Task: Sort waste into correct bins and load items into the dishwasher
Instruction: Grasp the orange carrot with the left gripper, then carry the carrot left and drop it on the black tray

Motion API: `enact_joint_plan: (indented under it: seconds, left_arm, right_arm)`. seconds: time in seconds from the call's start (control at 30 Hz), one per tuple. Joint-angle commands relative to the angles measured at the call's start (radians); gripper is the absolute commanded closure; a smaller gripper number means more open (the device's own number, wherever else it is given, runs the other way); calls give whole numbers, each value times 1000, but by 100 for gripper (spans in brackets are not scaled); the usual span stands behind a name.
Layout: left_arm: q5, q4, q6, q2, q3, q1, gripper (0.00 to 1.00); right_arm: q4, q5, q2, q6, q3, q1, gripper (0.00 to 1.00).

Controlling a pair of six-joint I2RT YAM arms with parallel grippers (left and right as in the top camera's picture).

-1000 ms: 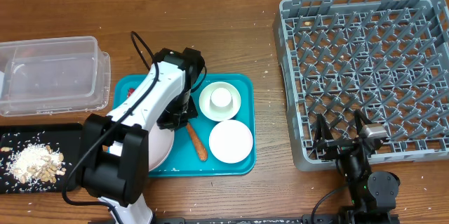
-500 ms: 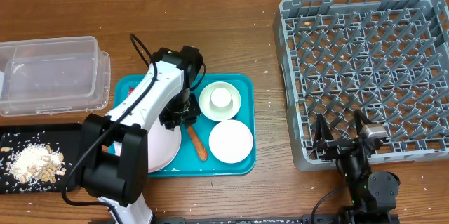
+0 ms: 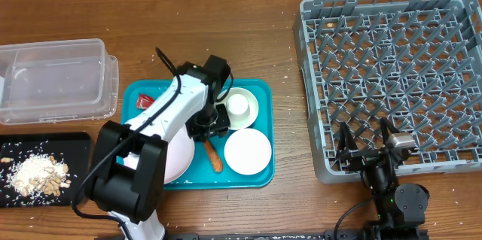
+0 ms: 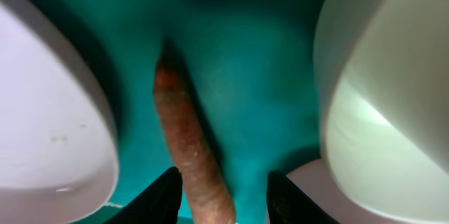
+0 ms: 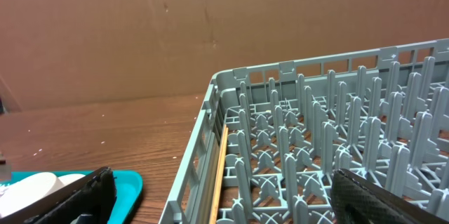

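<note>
On the teal tray (image 3: 226, 181), my left arm is covering the upper end of the carrot (image 4: 189, 157) and part of the pink plate (image 3: 175, 161) from overhead. The wrist view is blurring, with fingertips (image 4: 165, 197) cut off at the bottom edge. My left jaws are standing open, straddling the carrot without clamping it. My right jaws are gaping wide, empty, over the front edge of the dish rack (image 3: 392, 67).

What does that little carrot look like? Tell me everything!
The carrot is small, orange and rough-skinned, with a darker, redder tip. It lies flat on the teal tray, between the pink plate and a round white dish. The left hand hangs open over it, one finger on each side, not gripping yet.
</note>
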Motion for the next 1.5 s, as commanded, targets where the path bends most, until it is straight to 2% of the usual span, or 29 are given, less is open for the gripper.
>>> enact_joint_plan:
  seconds: [0.0, 0.2, 0.43, 0.7, 0.83, 1.27, 1.4, 1.47]
  left_arm:
    - [73, 49, -39, 12, -68, -8, 60]
    - [53, 59, -47, 12, -101, -13, 66]
    - [28, 7, -46, 10, -42, -12, 75]
    - [-6, -118, -51, 8, 22, -13, 71]
    - [-6, -135, -75, 8, 8, -14, 64]
    - [-6, 103, -100, 8, -188, -36, 63]
    - [-6, 120, -103, 8, -203, -43, 73]
    - [-6, 118, -102, 8, -200, -44, 85]
  right_arm:
    - [5, 9, -9, -4, -10, -3, 0]
    - [5, 9, -9, -4, -10, -3, 0]
    - [5, 9, -9, -4, -10, -3, 0]
    - [5, 9, -9, -4, -10, -3, 0]
    - [5, 9, -9, -4, -10, -3, 0]
    - [5, 9, -9, -4, -10, -3, 0]
    - [5, 9, -9, -4, -10, -3, 0]
    - [5, 9, -9, -4, -10, -3, 0]
